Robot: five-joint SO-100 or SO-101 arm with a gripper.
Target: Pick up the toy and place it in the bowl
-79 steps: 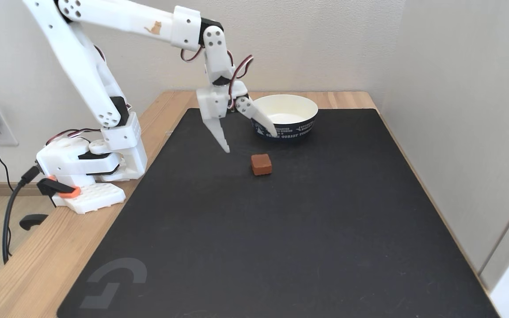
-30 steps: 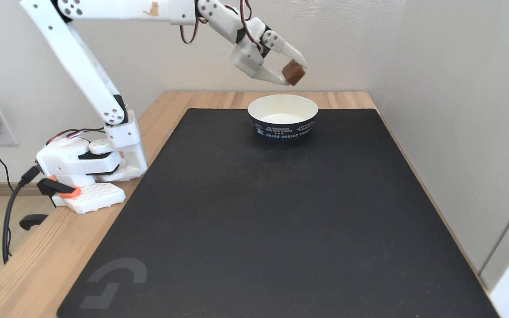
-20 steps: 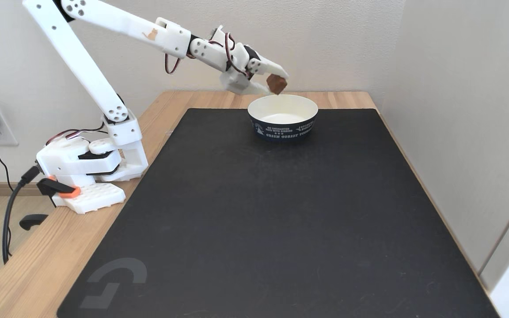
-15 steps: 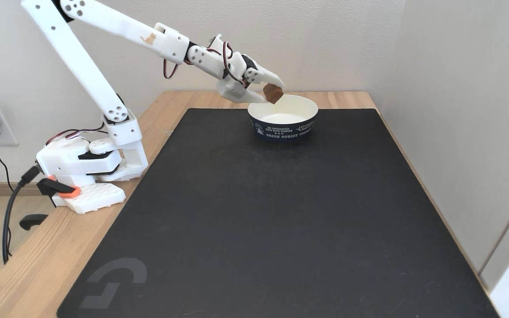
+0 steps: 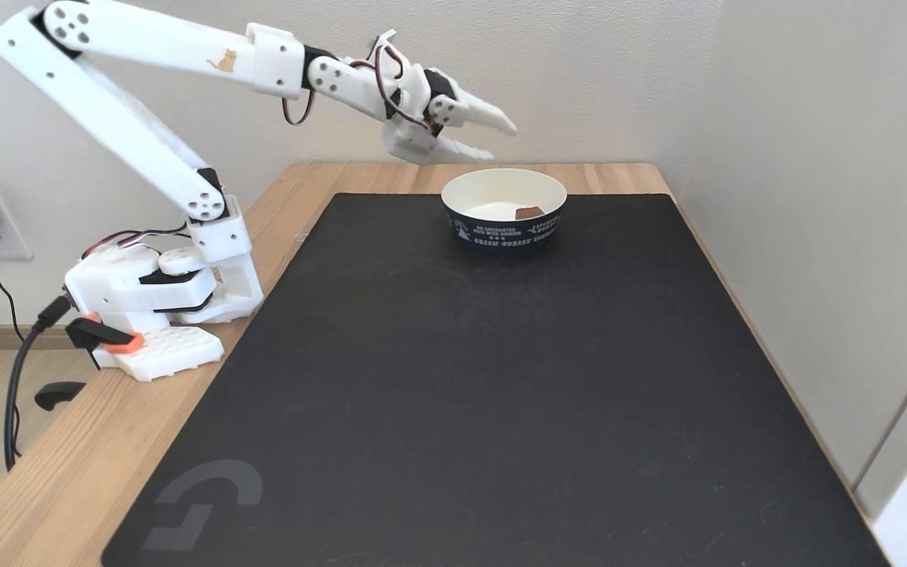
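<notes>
From where I stand, the gripper [image 5: 503, 142] hangs in the air with its two white fingers only slightly apart and nothing between them. Below it and a little to its right in the fixed view sits the bowl [image 5: 532, 233], cream inside, dark navy outside with white lettering. The toy [image 5: 529, 211], a small reddish-brown cube, lies down inside the bowl, well apart from the fingertips and partly hidden behind the near rim, so I see only its top. It seems to rest toward the near side of the bowl's floor rather than dead centre.

To my eye the task looks as good as done: the cube is in, the fingers are empty. What is left is getting the arm [image 5: 178, 46] away cleanly. The lower finger points out over the bowl's far rim, so a dip of the wrist on the way back could catch that rim. A paper bowl like this is likely light, and a nudge might slide it across the black mat [image 5: 501, 409] or tip it, spilling the cube out again. A retreat upward or straight back toward the base [image 5: 146, 315] would keep well clear.
</notes>
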